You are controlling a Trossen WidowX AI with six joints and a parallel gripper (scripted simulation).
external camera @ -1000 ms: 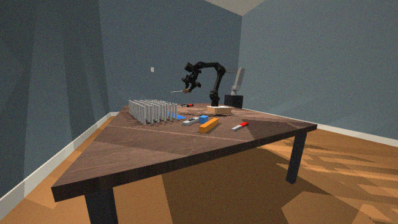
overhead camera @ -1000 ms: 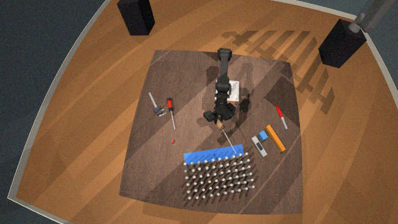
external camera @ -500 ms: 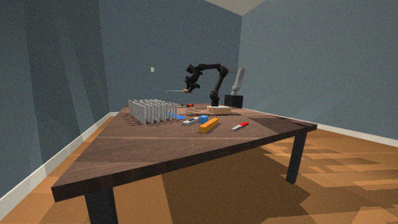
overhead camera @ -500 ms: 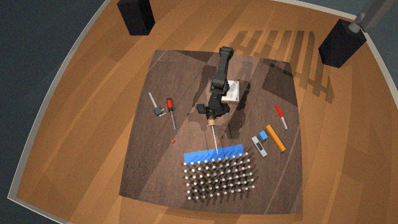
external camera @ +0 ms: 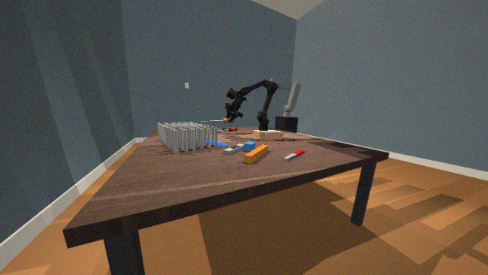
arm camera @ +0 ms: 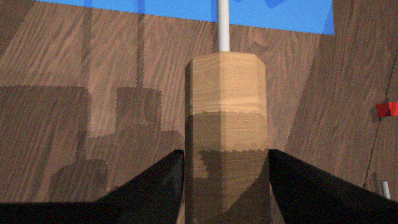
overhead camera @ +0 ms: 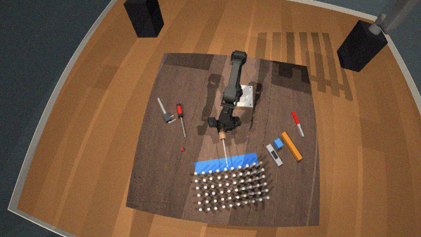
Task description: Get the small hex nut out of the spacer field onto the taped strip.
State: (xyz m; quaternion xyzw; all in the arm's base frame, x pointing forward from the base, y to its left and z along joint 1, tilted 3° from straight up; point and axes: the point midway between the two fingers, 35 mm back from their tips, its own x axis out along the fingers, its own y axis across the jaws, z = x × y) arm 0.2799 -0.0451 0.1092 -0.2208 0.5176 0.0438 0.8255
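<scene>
My gripper [overhead camera: 222,130] [external camera: 227,119] [arm camera: 225,158] is shut on the wooden handle [overhead camera: 222,135] [arm camera: 226,85] of a hook tool. Its thin metal rod [overhead camera: 225,150] [external camera: 213,121] [arm camera: 223,27] points toward the spacers, nearly level. In the exterior view the rod is above the table, its far end at about the height of the spacer tops. From above, that end lies over the blue taped strip [overhead camera: 201,167] [external camera: 221,143] [arm camera: 280,14], close to the front row. The metal spacers [overhead camera: 229,191] [external camera: 176,140] stand upright in rows. I cannot make out the hex nut.
A caliper-like tool [overhead camera: 166,116], a red-handled screwdriver [overhead camera: 179,111] and a small red block [overhead camera: 182,149] [arm camera: 386,109] lie on one side. On the other lie a grey device [overhead camera: 271,151] [external camera: 230,150], a blue cube [overhead camera: 278,143] [external camera: 249,146], an orange bar [overhead camera: 291,146] [external camera: 256,154] and a red-handled tool [overhead camera: 295,118] [external camera: 299,152].
</scene>
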